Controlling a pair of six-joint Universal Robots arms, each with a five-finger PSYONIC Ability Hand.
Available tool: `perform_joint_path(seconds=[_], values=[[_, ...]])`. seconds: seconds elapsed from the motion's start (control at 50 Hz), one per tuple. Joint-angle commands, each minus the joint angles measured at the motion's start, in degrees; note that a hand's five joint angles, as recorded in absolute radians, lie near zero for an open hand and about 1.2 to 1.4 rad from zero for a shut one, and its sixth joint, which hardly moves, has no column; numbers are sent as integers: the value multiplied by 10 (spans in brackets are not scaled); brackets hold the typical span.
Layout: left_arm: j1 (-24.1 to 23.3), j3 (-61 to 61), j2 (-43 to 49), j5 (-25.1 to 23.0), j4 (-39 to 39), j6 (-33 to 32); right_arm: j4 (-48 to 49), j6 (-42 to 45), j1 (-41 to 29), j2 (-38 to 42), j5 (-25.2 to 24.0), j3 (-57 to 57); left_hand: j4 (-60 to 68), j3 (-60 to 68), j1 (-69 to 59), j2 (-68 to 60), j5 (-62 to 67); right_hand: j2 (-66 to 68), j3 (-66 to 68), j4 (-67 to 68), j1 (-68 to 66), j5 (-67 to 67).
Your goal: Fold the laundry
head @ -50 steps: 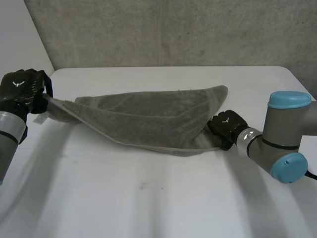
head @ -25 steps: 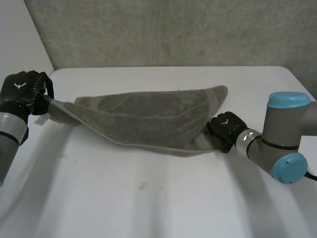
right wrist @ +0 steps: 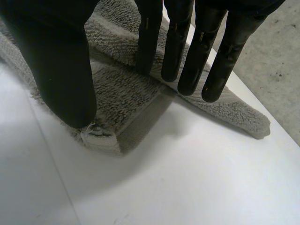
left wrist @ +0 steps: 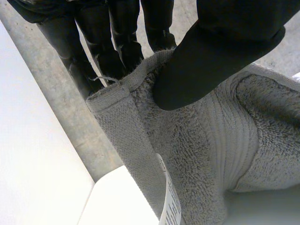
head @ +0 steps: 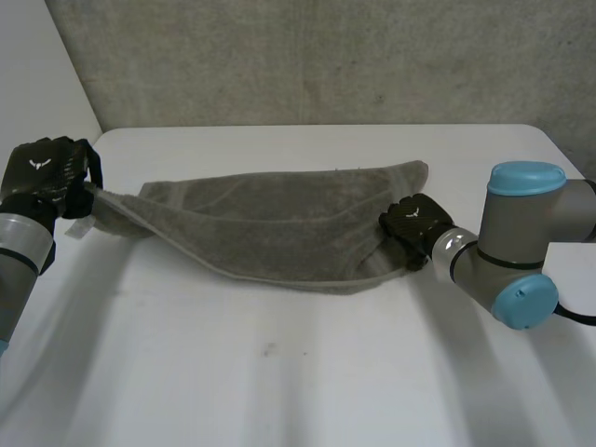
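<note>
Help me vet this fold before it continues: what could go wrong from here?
Slip: the left robot hand pinches just one corner of the towel between thumb and fingers, so a firm pull could free it.
Missed grasp: the right robot hand is open over the opposite corner, where towel layers overlap, so on closing it might catch only one layer.

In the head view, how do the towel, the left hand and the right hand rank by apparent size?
Largest: grey towel; left hand; right hand. The hands look similar, the left perhaps nearer the camera, so their order is unsure.
</note>
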State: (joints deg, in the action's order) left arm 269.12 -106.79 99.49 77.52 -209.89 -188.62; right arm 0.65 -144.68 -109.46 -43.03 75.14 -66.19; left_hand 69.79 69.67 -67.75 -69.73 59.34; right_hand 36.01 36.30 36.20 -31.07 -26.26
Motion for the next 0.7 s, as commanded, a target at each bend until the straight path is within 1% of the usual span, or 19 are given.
perform_joint_path(seconds=[0.02,0.16,0.24,0.26,0.28,0.3,0.32,0.34,0.42,0.46,0.48,0.52,0.54,0.56,0.58,0.62,0.7], values=[[-1,0,0,0,1,0,0,0,0,7,2,9,102,103,-122,-103,107,82,79,80,-132,-80],[0,0,0,0,0,0,0,0,0,22,2,11,102,103,-122,-103,107,146,143,144,-196,-144],[-1,0,1,0,0,0,-2,0,0,23,2,11,102,103,-122,-103,107,220,217,218,-269,-217],[0,0,1,0,0,0,-2,0,0,23,2,11,102,103,-122,-103,107,220,217,218,-270,-218],[0,0,1,0,0,0,-3,0,0,22,2,11,102,103,-122,-103,107,263,261,262,-313,-261],[-1,0,1,0,0,0,-4,-1,0,21,2,10,102,103,-122,-103,107,349,346,347,-398,-346],[-1,0,1,0,0,0,-4,-1,0,21,2,10,102,103,-122,-103,107,350,347,348,-399,-347],[-1,0,1,0,0,0,-4,-2,0,18,2,10,102,103,-122,-103,107,439,436,437,-488,-437],[-1,0,1,0,1,0,-8,-6,1,9,4,11,102,103,-122,-103,107,440,437,438,-489,-437],[-1,0,1,0,0,0,-14,-29,4,-18,18,9,102,103,-122,-103,107,440,437,438,-489,-437],[-1,0,0,0,1,0,-14,-29,4,-18,19,9,102,103,-122,-103,107,440,437,438,-489,-437],[-1,0,0,0,1,0,-8,-85,8,-61,40,2,102,103,-122,-103,107,440,437,438,-489,-437],[-1,0,0,0,0,0,-8,-85,8,-61,41,2,102,103,-122,-103,107,440,437,438,-489,-437],[-1,0,0,0,0,0,-7,-111,10,-77,47,1,102,103,-122,-103,107,440,437,438,-489,-437],[-1,0,0,0,0,0,-7,-111,10,-77,47,1,102,103,-122,-103,107,440,437,438,-489,-437],[-1,0,0,0,1,0,-7,-146,11,-98,43,-3,102,103,-122,-103,107,440,437,438,-489,-437],[-1,0,0,0,1,0,-23,-143,12,-102,46,-10,102,103,-122,-103,107,440,437,438,-489,-437]])
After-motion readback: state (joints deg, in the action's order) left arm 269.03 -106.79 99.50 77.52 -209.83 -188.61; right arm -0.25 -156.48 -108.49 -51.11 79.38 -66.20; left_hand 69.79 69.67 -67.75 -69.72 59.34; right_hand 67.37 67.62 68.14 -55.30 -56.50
